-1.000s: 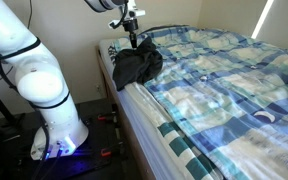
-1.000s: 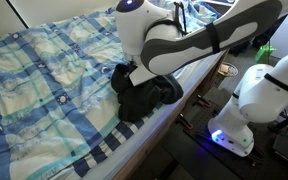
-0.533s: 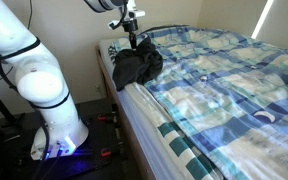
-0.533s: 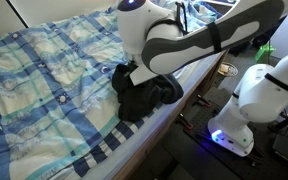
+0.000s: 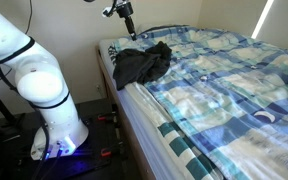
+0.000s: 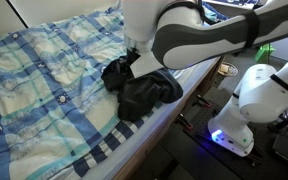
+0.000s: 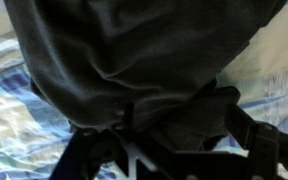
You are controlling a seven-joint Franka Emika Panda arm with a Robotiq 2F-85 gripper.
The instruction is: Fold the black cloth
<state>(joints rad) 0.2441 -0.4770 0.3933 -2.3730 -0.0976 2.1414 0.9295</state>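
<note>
The black cloth [image 5: 142, 62] lies crumpled in a loose heap on the corner of the bed, near the mattress edge, and also shows as a dark heap [image 6: 139, 86] beside the arm. My gripper [image 5: 127, 20] hangs above its far side, clear of the fabric. In the wrist view the cloth [image 7: 134, 60] fills most of the picture. The gripper [image 7: 179, 140] has its dark fingers standing wide apart at the bottom, open, with nothing clamped between them. In an exterior view the arm's white links [image 6: 174, 35] hide the gripper.
The bed carries a blue and white plaid blanket [image 5: 224, 80] [image 6: 44, 80]. A wall stands behind the bed's head end. The robot's white base [image 5: 50, 142] stands on the floor beside the mattress edge [image 5: 134, 110], with cables around it.
The gripper has opened, let go of the black cloth and risen above it. The cloth has dropped and spread out a little on the bed.
</note>
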